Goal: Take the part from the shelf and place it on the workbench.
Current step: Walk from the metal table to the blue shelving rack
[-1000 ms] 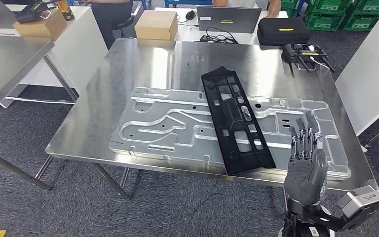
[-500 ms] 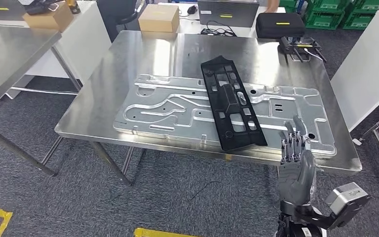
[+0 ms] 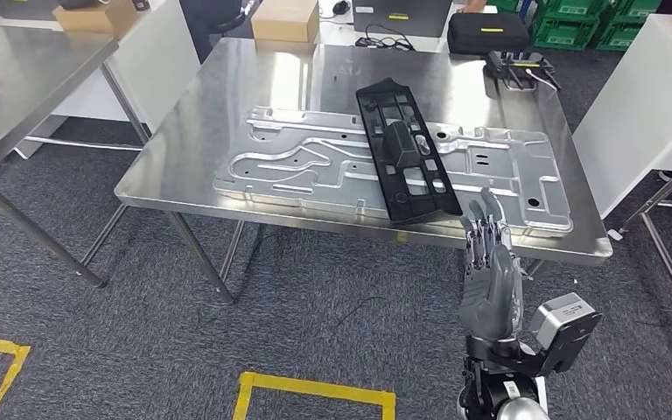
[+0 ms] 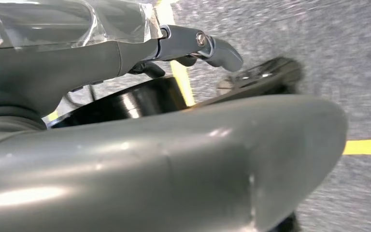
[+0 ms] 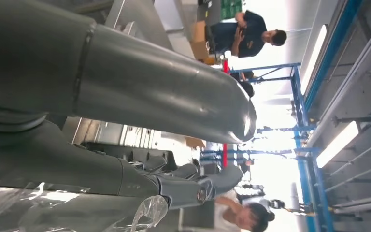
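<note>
I see one right robot hand (image 3: 488, 280) raised in front of the near edge of the tabletop (image 3: 184, 149), fingers straight and apart, holding nothing. Just beyond its fingertips lies one black part (image 3: 405, 150), a long slotted panel running away from the robot hand and slightly to its left. The part rests across one large silver plate (image 3: 315, 162), which lies flat on the tabletop and spreads to both sides beyond the fingers. Farther past the robot hand, at the far edge, I count one black case (image 3: 488, 31), one cardboard box (image 3: 285, 19) and one laptop (image 3: 401, 13). In the left wrist view, the left robot hand (image 4: 125, 159) hangs over grey floor crossed by yellow tape (image 4: 367, 146); I cannot tell how its fingers lie.
</note>
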Tool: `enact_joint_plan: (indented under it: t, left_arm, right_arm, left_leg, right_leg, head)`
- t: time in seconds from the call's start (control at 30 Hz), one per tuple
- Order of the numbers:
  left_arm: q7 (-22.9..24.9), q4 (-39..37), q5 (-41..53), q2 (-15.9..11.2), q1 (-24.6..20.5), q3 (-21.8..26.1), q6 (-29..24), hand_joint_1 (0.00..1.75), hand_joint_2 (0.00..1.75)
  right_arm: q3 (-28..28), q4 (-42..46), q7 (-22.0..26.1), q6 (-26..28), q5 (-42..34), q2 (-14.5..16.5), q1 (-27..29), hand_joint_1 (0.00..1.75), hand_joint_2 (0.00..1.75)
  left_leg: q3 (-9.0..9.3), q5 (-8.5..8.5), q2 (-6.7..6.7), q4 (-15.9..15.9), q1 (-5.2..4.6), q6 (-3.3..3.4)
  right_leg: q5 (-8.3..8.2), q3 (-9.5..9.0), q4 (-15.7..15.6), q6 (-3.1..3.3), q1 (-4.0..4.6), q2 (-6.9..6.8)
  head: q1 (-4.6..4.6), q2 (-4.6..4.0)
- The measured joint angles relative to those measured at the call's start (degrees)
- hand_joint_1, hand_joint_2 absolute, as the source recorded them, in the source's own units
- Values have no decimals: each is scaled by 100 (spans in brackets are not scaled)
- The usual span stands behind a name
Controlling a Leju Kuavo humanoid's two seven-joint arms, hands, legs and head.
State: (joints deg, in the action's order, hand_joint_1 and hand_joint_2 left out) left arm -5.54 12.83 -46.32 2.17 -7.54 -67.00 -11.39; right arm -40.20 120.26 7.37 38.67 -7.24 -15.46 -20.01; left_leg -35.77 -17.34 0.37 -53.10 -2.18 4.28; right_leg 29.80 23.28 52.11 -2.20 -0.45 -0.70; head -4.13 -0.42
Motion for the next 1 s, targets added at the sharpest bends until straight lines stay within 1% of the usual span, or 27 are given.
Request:
enact_joint_plan:
  t: [0.03,0.07,0.1,0.17,0.2,0.23,0.27,0.3,0.37,0.4,0.43,0.5,0.53,0.57,0.6,0.63,0.67,0.7,0.73,0.77,0.8,0.83,0.87,0.9,0.93,0.97,1.0]
  left_arm:
    - [-72,0,-5,1,11,1,-52,0,0]
    - [-133,0,-8,4,24,3,-97,0,0]
    - [-179,0,-9,7,36,5,-131,0,0]
    - [-221,0,-18,13,55,20,-179,0,0]
    - [-208,0,-24,13,63,28,-201,0,0]
    - [-174,0,-30,13,68,35,-222,0,0]
    - [-131,0,-35,13,72,38,-238,0,0]
    - [-89,0,-36,13,76,38,-253,0,0]
    - [-22,-1,-41,14,80,40,-271,0,0]
    - [8,-2,-44,12,82,44,-276,0,0]
    - [47,-3,-46,11,80,46,-276,0,0]
    - [144,-4,-47,10,74,54,-264,0,0]
    - [206,-4,-46,15,74,57,-255,0,0]
    - [261,-4,-45,19,75,60,-248,0,0]
    - [306,-4,-42,23,76,62,-239,0,0]
    - [329,-4,-32,31,77,63,-233,0,0]
    - [338,-4,-18,36,76,63,-230,0,0]
    - [340,-4,-4,41,75,63,-230,0,0]
    - [339,-4,8,47,77,63,-235,0,0]
    - [338,-4,13,51,81,62,-245,0,0]
    - [334,-4,15,54,85,62,-256,0,0]
    - [326,-4,17,57,87,62,-265,0,44]
    - [314,-4,22,62,84,62,-272,0,87]
    - [300,-4,32,66,78,62,-273,0,131]
    - [289,-4,46,70,72,62,-274,0,175]
    - [282,-4,61,73,68,62,-274,0,175]
    - [279,-4,76,73,71,62,-279,0,175]
  right_arm:
    - [-24,-9,-49,32,97,1,-4,0,0]
    - [-45,-16,-81,49,165,2,-5,0,0]
    - [-62,-24,-100,55,199,2,-5,0,0]
    - [-98,-35,-118,46,219,3,-1,0,0]
    - [-115,-40,-123,31,213,3,4,0,0]
    - [-129,-44,-126,15,202,3,10,0,0]
    - [-137,-48,-130,-1,190,3,17,0,0]
    - [-141,-50,-132,-13,181,3,23,0,0]
    - [-142,-50,-136,-26,172,3,29,0,0]
    - [-142,-50,-136,-33,164,2,32,0,0]
    - [-142,-50,-135,-43,149,1,36,0,0]
    - [-144,-50,-121,-76,101,-2,47,0,0]
    - [-145,-50,-101,-95,73,-3,62,0,0]
    - [-146,-50,-74,-111,42,-3,81,0,0]
    - [-145,-50,-42,-123,14,-4,109,0,0]
    - [-145,-51,-13,-128,-8,-9,146,0,0]
    - [-144,-54,15,-136,-32,-14,182,0,0]
    - [-144,-58,42,-147,-54,-20,225,0,0]
    - [-144,-65,68,-164,-81,-26,262,0,0]
    - [-143,-73,93,-184,-104,-28,290,0,0]
    - [-141,-80,113,-203,-122,-30,310,0,0]
    - [-138,-85,128,-219,-135,-31,320,0,0]
    - [-135,-88,141,-233,-142,-32,328,0,0]
    - [-132,-90,151,-243,-151,-33,334,0,0]
    - [-131,-92,159,-253,-162,-35,340,0,0]
    - [-131,-94,168,-261,-174,-36,349,0,0]
    - [-130,-96,177,-266,-185,-36,355,0,0]
  left_leg:
    - [-28,-20,-18,-32,16,-35]
    - [-86,-136,-33,-147,36,-78]
    - [-187,-353,-44,-387,66,-131]
    - [-471,-901,-45,-1202,150,-255]
    - [-582,-1066,-43,-1584,197,-305]
    - [-611,-1115,-41,-1804,237,-345]
    - [-522,-1057,-36,-1789,270,-379]
    - [-300,-928,-8,-1513,296,-410]
    - [303,-687,162,-610,316,-448]
    - [512,-619,239,-264,302,-429]
    - [609,-609,284,-73,282,-389]
    - [577,-615,210,-32,243,-267]
    - [560,-610,156,-20,245,-214]
    - [545,-591,99,-16,246,-160]
    - [534,-569,45,-7,247,-107]
    - [521,-550,-7,-3,237,-64]
    - [501,-535,-66,-5,215,-29]
    - [486,-521,-128,-6,188,-2]
    - [476,-511,-199,-8,157,14]
    - [471,-503,-272,-10,129,26]
    - [474,-497,-345,-12,104,32]
    - [479,-494,-416,-14,85,35]
    - [479,-489,-481,-19,62,34]
    - [469,-481,-541,-25,46,27]
    - [451,-472,-595,-32,37,15]
    - [428,-457,-648,-37,36,-6]
    - [405,-444,-707,-41,45,-29]
  right_leg:
    - [-47,22,-7,45,-6,-34]
    - [-101,55,-13,89,-18,-67]
    - [-158,103,-20,120,-38,-96]
    - [-254,220,-17,135,-55,-130]
    - [-296,275,-14,122,-65,-149]
    - [-329,323,-12,102,-80,-173]
    - [-355,359,-10,78,-99,-205]
    - [-374,380,-9,54,-122,-244]
    - [-389,396,-4,-8,-149,-326]
    - [-395,396,-2,-46,-149,-366]
    - [-399,398,2,-89,-138,-405]
    - [-409,395,3,-172,-133,-491]
    - [-380,400,29,-209,-143,-469]
    - [-295,444,132,-230,-156,-387]
    - [-138,550,368,-239,-165,-268]
    - [69,725,739,-235,-162,-124]
    - [281,949,1196,-221,-145,-35]
    - [431,1163,1617,-207,-126,8]
    - [475,1305,1874,-186,-103,28]
    - [399,1339,1898,-155,-83,39]
    - [218,1251,1671,-111,-62,62]
    - [-19,1073,1267,-60,-42,131]
    - [-211,872,821,-8,-28,265]
    - [-346,719,470,20,-18,371]
    - [-408,629,257,34,-14,448]
    - [-412,601,177,37,-8,462]
    - [-428,606,166,39,-7,388]
  head:
    - [-1,0]
    - [-2,1]
    - [-3,1]
    - [-4,1]
    - [-4,1]
    - [-4,1]
    - [-4,0]
    - [-3,0]
    - [-4,-1]
    - [4,0]
    - [10,0]
    - [30,1]
    - [39,1]
    - [50,1]
    - [59,0]
    - [69,0]
    - [71,0]
    - [73,0]
    - [73,0]
    - [73,0]
    - [73,0]
    - [73,0]
    - [74,1]
    - [74,1]
    - [74,1]
    - [74,1]
    - [74,1]
